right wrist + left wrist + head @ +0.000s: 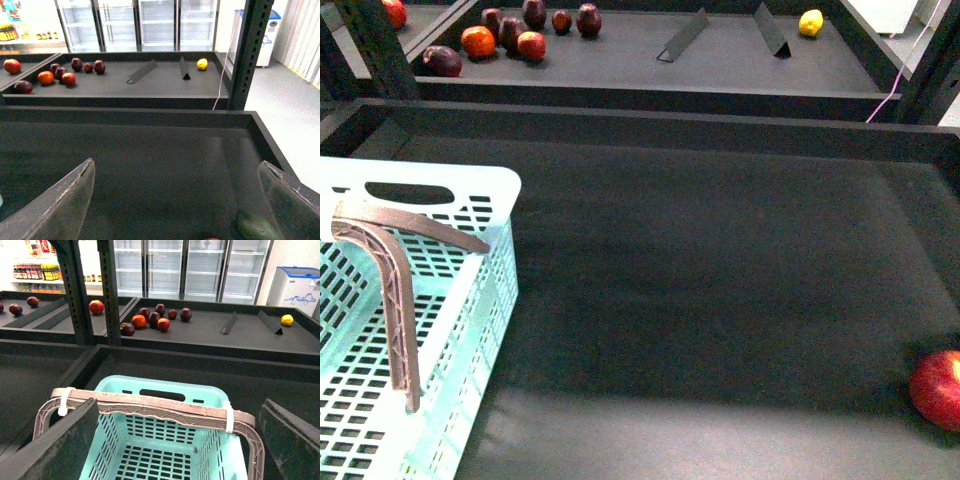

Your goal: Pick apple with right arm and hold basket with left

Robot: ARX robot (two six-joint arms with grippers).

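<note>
- Front view: the basket (470, 183) stands at the near left of the dark table (700, 280), cut off by the picture's edge. Its brown handle (398, 300) is raised above it.
- The apple (938, 388) lies on the table at the far right, near the front and partly out of frame, well apart from the basket.
- On the shelf behind, a group of small dark red and orange fruits (510, 35) sits at the left and a lemon (810, 22) at the right. Neither arm shows in this view.
- Left wrist view: the left jaws are spread wide and grip nothing. They hang above the basket, one to either side of it. The handle runs crosswise between them, raised above the basket's rim. I cannot tell whether the jaws touch it.
- Right wrist view: the right jaws are also spread wide and empty, over the table. Only a thin red sliver of the apple shows at the frame edge, close under the camera and clear of both jaws.
</note>
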